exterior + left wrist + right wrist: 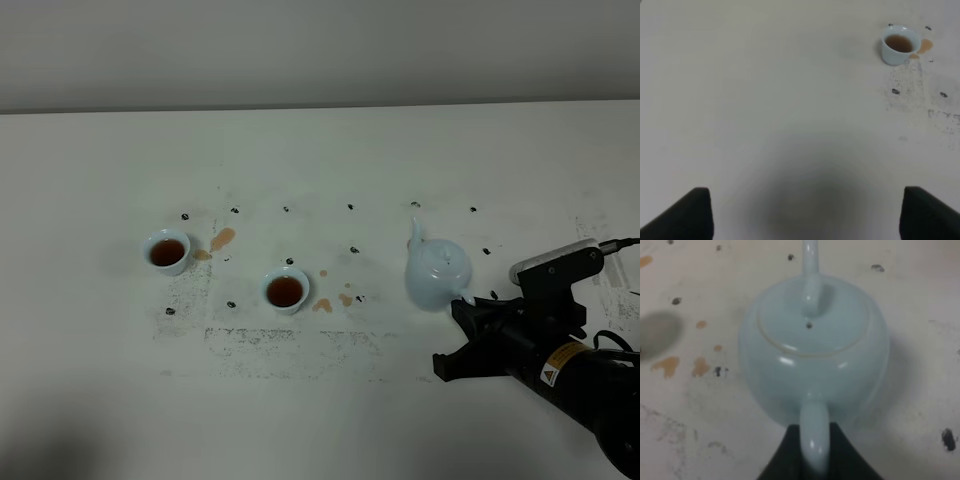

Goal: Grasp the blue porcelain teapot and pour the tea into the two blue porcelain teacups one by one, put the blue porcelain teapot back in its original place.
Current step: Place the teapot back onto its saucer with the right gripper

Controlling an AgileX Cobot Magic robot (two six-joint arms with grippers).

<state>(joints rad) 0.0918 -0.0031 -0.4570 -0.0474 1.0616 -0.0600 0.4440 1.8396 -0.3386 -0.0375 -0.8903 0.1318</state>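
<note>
We are clamping our right gripper tight on the loop handle of the blue porcelain teapot, which is sitting upright on the white table at the right. Our left gripper is hanging spread wide over bare tabletop. Farther left, the two blue porcelain teacups are standing apart, both holding brown tea, with tea splashes lying beside them

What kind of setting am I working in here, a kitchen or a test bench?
Probably a lab test bench, not a kitchen: a bare white table against a blank wall, dotted with small black position marks and dried tea stains.
</note>
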